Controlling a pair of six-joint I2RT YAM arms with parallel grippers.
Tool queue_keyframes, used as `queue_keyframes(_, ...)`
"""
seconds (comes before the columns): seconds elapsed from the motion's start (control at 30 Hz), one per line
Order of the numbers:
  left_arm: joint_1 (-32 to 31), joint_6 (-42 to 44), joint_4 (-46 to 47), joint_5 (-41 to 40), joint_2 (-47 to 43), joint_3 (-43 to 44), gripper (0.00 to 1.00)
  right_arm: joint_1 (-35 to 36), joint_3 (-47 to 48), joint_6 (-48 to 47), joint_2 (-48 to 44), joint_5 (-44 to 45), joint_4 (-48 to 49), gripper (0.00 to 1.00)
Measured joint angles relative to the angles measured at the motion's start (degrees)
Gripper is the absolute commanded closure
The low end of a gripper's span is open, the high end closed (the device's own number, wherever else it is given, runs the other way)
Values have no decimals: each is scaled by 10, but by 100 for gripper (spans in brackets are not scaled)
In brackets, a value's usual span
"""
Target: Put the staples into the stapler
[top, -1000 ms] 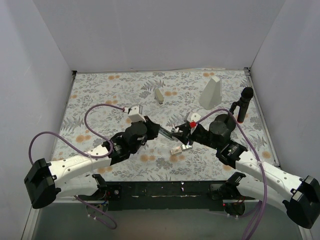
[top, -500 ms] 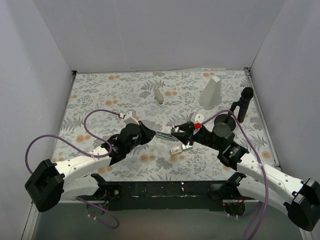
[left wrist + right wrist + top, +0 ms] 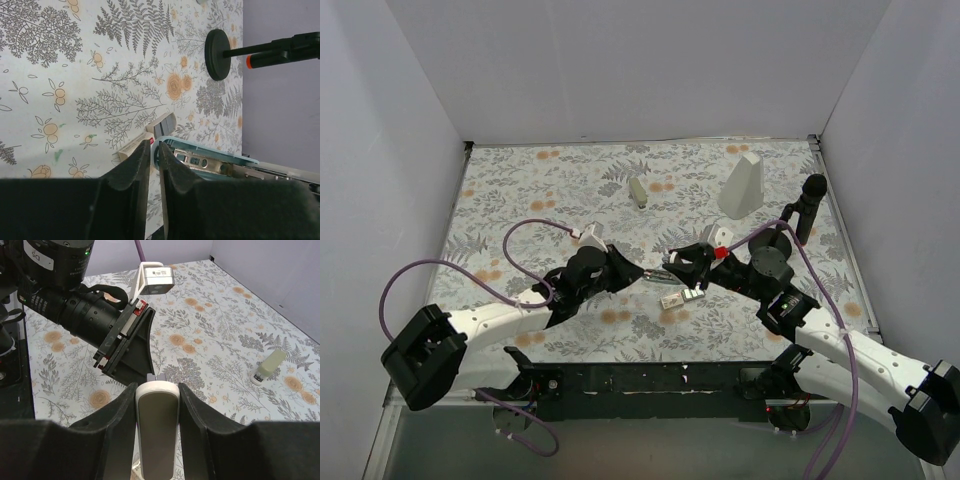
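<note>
The light blue stapler (image 3: 655,272) hangs open between my two grippers, well above the table. In the left wrist view its silver channel (image 3: 200,160) shows inside the blue shell. My left gripper (image 3: 632,270) (image 3: 155,152) is shut on the rim of the stapler's rounded end. My right gripper (image 3: 672,268) (image 3: 157,387) is shut on the stapler's other part (image 3: 157,430), seen there as a whitish body with a grey-brown face. The small cream staples box (image 3: 675,298) (image 3: 132,146) lies on the table below the stapler, a grey strip showing at its open end.
A beige stapler (image 3: 638,190) (image 3: 267,366) lies at mid-back. A tall white wedge block (image 3: 742,185) stands at back right. A black stand with a round base (image 3: 805,210) (image 3: 218,47) is by the right wall. White walls enclose three sides of the table.
My left arm's wrist has swung lower and nearer to the table. My right gripper has hardly moved. Both stay at the stapler between them.
</note>
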Motion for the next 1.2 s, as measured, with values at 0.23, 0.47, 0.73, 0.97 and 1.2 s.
queue_keyframes(0.23, 6, 58, 12, -10, -54, -8, 59, 0, 2, -22, 11, -4, -7, 99)
queue_keyframes(0.47, 6, 106, 30, -10, -75, 3, 57, -2, 6, -39, 27, -12, -28, 99)
queue_keyframes(0.73, 7, 102, 27, 1, -18, 23, 58, -3, 2, -25, 7, -11, -18, 99)
queue_keyframes(0.97, -3, 69, 16, 13, 12, 16, 59, -12, 0, -2, -86, 4, 47, 99)
queue_keyframes(1.2, -72, 42, 17, 19, 52, 20, 59, -14, 0, 9, -60, 4, 92, 99)
